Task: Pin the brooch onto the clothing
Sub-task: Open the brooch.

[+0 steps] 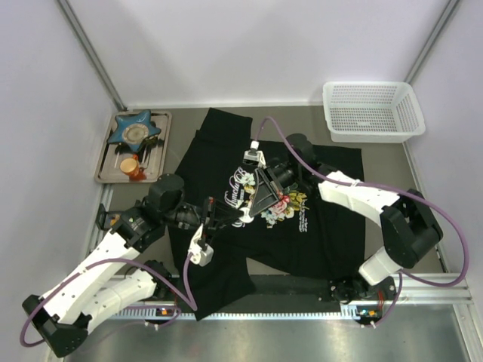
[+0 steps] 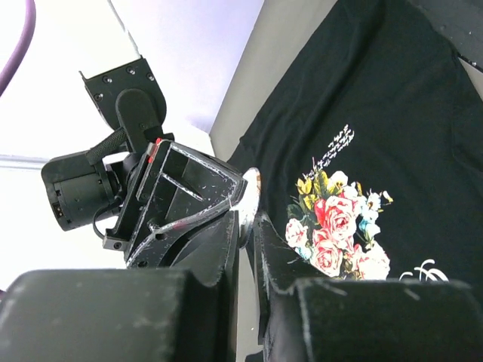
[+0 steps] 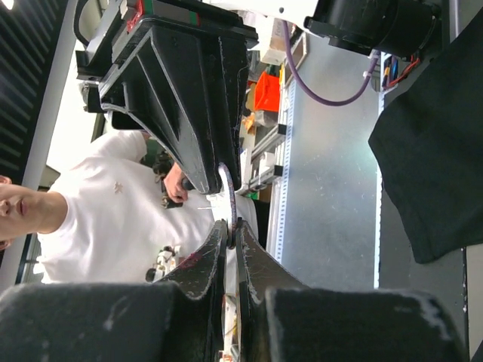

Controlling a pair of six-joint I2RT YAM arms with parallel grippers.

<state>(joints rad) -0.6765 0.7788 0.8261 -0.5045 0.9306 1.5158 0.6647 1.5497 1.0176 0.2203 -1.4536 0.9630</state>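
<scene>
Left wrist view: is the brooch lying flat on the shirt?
No, the brooch is pinched edge-on between the left gripper and the right gripper, not resting on the shirt.

Black T-shirt (image 1: 339,234): one; brooch (image 2: 249,200): one; white basket (image 1: 371,134): one. Metal tray (image 1: 155,162): one; blue star-shaped dish (image 1: 117,137): one. Robot arms (image 1: 98,279) (image 1: 362,197): two.

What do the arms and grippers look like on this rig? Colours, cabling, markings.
Left arm and right arm: white links, black joint housings, a purple cable along each. Left gripper and right gripper: black wedge fingers, scuffed, on triangular frames with small red marks.
</scene>
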